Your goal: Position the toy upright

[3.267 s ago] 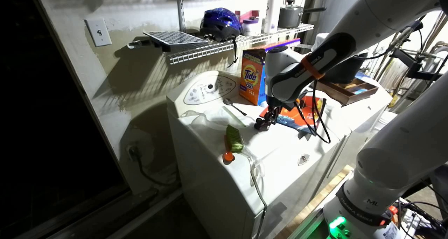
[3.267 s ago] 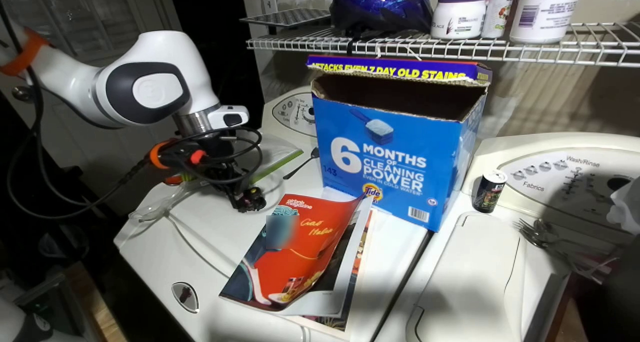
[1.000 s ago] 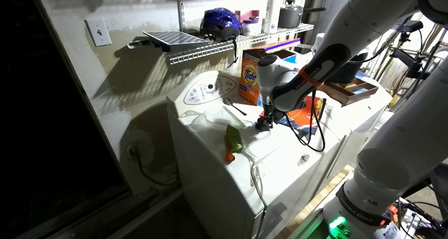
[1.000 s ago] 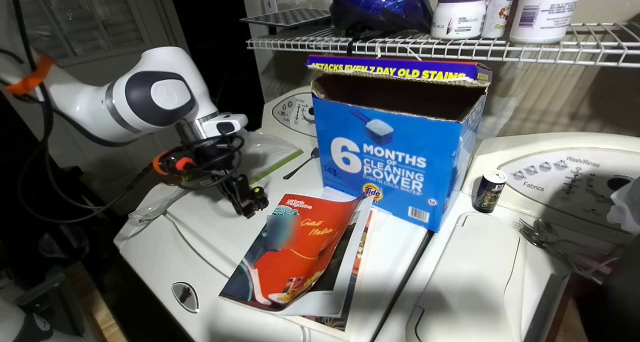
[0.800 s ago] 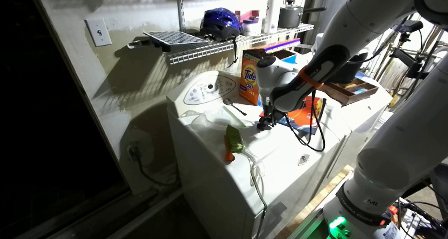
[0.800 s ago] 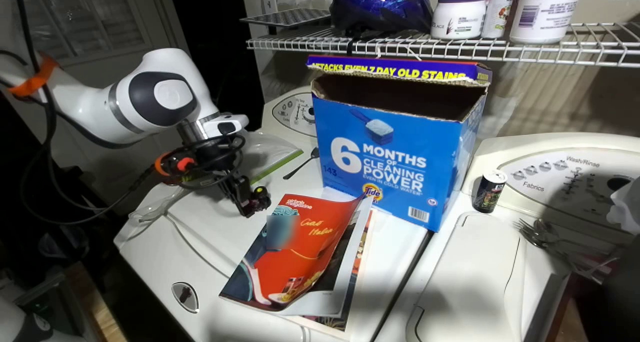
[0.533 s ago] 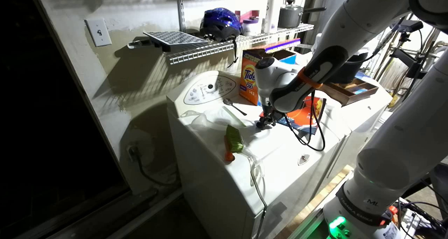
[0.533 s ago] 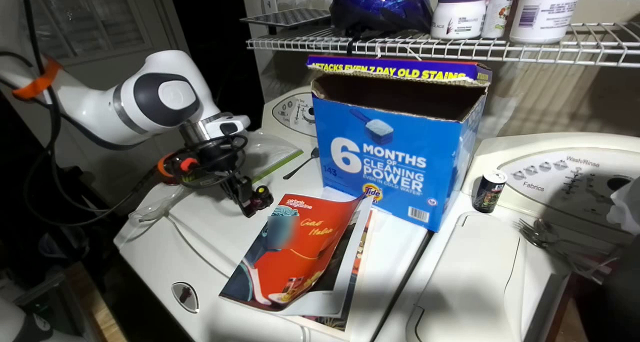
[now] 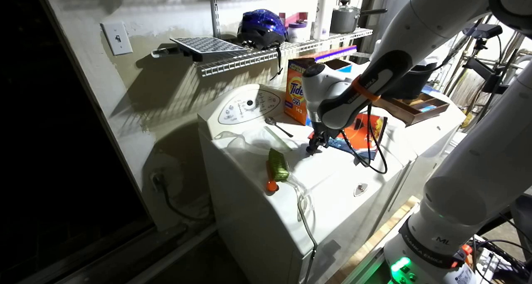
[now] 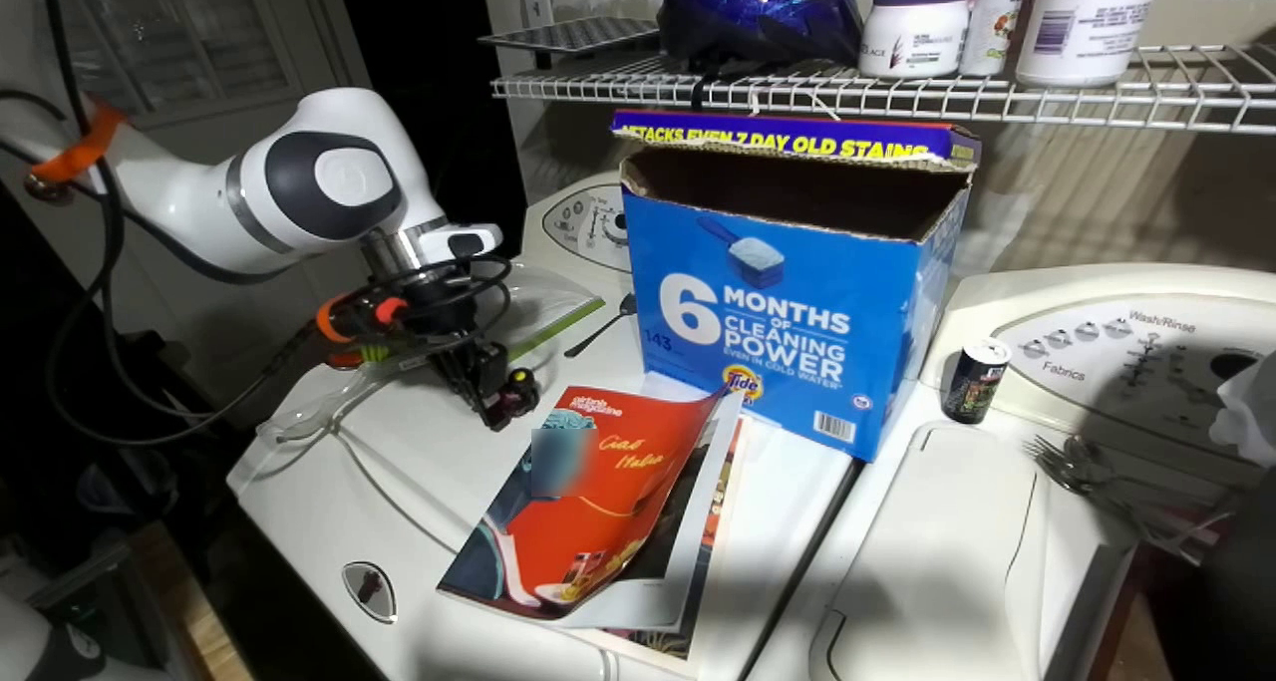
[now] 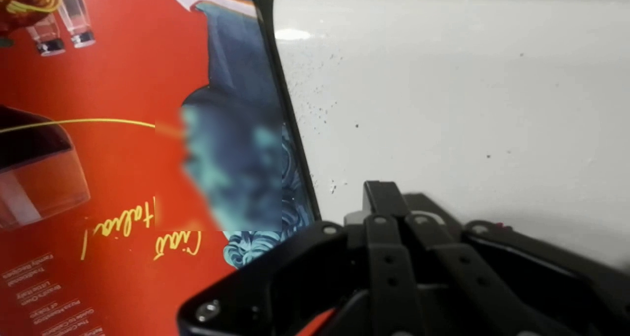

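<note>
Toy (image 9: 277,166) with a yellow-green body and an orange-red end lies on its long side on top of a white machine (image 9: 336,169), near the machine's side edge. Its long axis runs flat along the surface: in an exterior view the orange end points to that edge and toward the camera, while the green end points back toward a clear bag (image 9: 259,139). Where the arm (image 10: 339,177) stands in front of it, in an exterior view, the toy is mostly hidden (just a little orange and green peeps out below). Clear plastic (image 9: 304,201) lies just beside it. Beyond the toy and apart from it, the gripper (image 11: 403,200) hangs low, between the toy and a red magazine (image 10: 598,507). Its opening is narrow: in the wrist view the two fingers stand side by side with scarcely a gap. A small dark piece (image 10: 520,394) with a yellow dot shows by the fingertips in an exterior view, and I cannot tell whether it belongs to the gripper. Farther back, a spoon (image 9: 271,121) lies between the bag and a tall Tide box (image 10: 768,312), which stands upright with its top open. A dark can (image 10: 977,382) stands on the neighbouring machine (image 10: 937,561). Farthest off, a wire shelf (image 10: 558,90) carries a blue helmet (image 9: 262,28), a white jar (image 10: 912,38) with a purple lid and a dark pot (image 9: 344,21).
</note>
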`<action>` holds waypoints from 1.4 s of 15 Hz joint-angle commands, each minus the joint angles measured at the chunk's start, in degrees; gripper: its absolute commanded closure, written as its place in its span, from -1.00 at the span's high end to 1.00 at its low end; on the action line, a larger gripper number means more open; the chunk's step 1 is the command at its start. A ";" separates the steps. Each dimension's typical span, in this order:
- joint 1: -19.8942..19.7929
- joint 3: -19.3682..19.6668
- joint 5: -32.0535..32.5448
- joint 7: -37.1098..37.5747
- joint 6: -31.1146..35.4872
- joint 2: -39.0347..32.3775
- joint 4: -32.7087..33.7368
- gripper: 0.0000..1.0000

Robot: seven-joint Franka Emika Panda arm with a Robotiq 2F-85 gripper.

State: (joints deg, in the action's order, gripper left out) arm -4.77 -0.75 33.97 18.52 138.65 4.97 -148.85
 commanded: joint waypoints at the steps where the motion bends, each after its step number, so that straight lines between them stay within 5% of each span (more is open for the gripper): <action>1: 1.34 0.81 -6.63 -14.20 -7.80 2.41 2.09 -0.99; 5: 1.49 0.17 -6.10 -20.15 -19.95 1.01 7.52 -0.99; 10: 3.39 -2.47 5.56 -13.15 -32.79 -3.34 13.39 -0.99; 21: 12.50 -6.76 25.91 -9.62 -47.52 -16.38 18.92 -0.99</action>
State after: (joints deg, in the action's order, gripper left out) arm 5.50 -6.56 54.48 8.37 95.13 -6.88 -132.30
